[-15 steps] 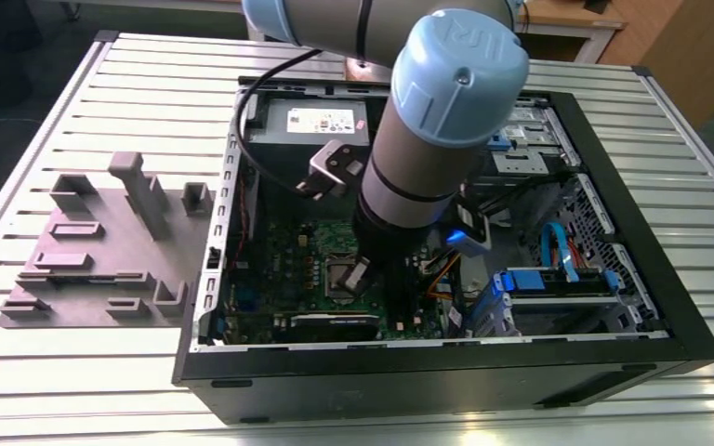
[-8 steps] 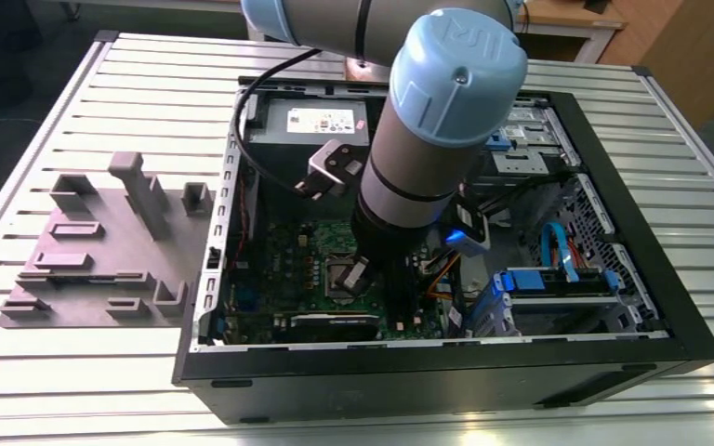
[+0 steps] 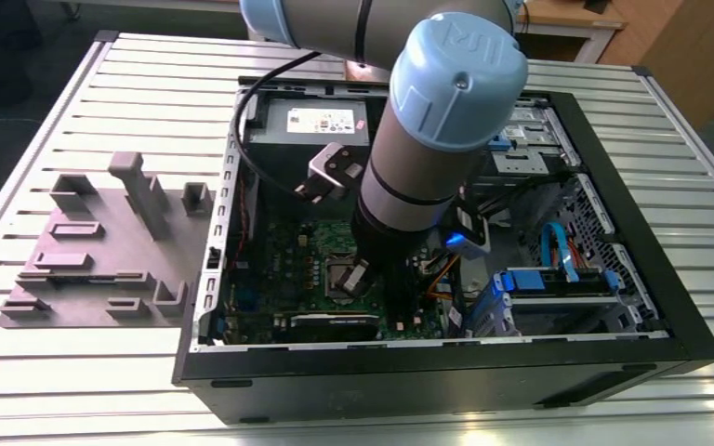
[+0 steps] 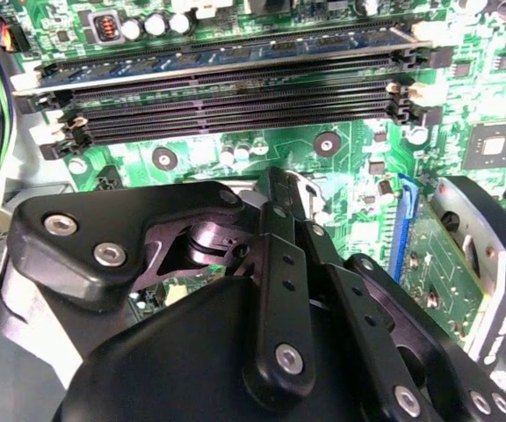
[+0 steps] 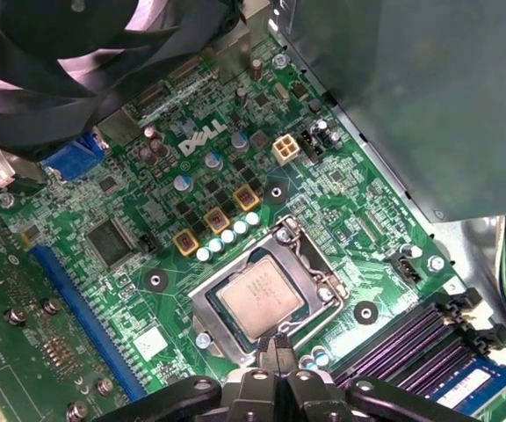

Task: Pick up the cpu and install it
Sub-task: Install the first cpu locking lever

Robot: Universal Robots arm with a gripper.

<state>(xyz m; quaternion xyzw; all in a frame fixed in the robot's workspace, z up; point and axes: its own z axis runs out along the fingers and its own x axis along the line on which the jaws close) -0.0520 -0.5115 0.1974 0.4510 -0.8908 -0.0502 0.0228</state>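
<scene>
- cpu (image 5: 259,301) seated flat in socket frame (image 5: 310,264), edges ringed by metal.
- pincer (image 5: 278,350) tips together, empty, just beside frame edge.
- memory slots (image 5: 420,338) near, at 4 o'clock of frame in first wrist view.

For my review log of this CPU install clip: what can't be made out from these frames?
- Whether it touches the cpu lying in the socket frame: contact not discernible.
- The socket in the second wrist view: the hand's black body covers it.
- The whole socket in the exterior view: the arm blocks part of it.
</scene>
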